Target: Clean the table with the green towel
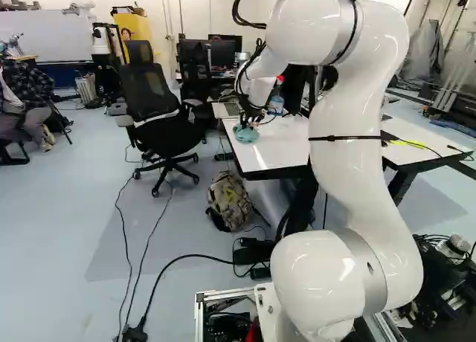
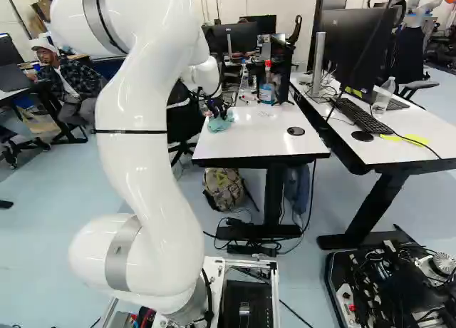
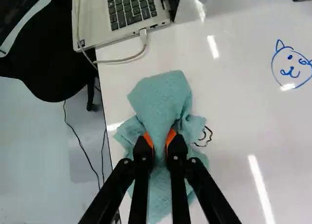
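The gripper (image 2: 221, 115) is closed on the green towel (image 3: 163, 100), its orange pads (image 3: 171, 136) pinching a raised fold from two sides. In the wrist view, cloth bulges up ahead of the gripper (image 3: 158, 142) and spreads beneath and to both sides of its fingers. The towel rests bunched on the white tabletop (image 1: 282, 150), near the long edge beside the black office chair (image 1: 152, 93). Just beside the cloth is a small dark squiggle (image 3: 204, 137); well apart from it is a blue drawing of an animal face (image 3: 291, 70). Ahead of the towel sits an open laptop (image 3: 117, 19) with a pale cable (image 3: 122, 60) plugged into its side. In the right base view, a red-capped bottle (image 2: 267, 91) stands farther back, and a black disc (image 2: 296, 131) lies nearer the base. A camouflage backpack (image 2: 224, 188) is on the floor. The desk at the right carries a monitor (image 2: 354, 46), a keyboard (image 2: 363, 116) and a mouse (image 2: 362, 136).
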{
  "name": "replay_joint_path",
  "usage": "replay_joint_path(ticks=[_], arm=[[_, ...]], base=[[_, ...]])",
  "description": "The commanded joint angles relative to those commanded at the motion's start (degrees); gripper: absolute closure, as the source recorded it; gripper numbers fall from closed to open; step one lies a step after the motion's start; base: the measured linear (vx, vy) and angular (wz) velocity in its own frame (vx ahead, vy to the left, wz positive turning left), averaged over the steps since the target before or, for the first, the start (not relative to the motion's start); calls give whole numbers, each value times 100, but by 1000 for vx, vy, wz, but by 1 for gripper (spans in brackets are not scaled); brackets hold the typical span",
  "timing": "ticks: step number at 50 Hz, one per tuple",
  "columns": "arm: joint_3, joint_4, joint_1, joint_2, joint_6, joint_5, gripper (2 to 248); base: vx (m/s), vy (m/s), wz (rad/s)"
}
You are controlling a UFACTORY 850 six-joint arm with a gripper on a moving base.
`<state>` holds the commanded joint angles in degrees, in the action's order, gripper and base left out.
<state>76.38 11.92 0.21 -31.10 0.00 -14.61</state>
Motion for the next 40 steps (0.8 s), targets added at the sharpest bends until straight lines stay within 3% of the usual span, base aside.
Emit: replay_joint_path(ticks=[22, 40], arm=[[-552, 0, 91, 408, 0, 0, 204], [-836, 0, -121, 623, 0, 0, 204]], base=[[0, 0, 0], [0, 0, 0]])
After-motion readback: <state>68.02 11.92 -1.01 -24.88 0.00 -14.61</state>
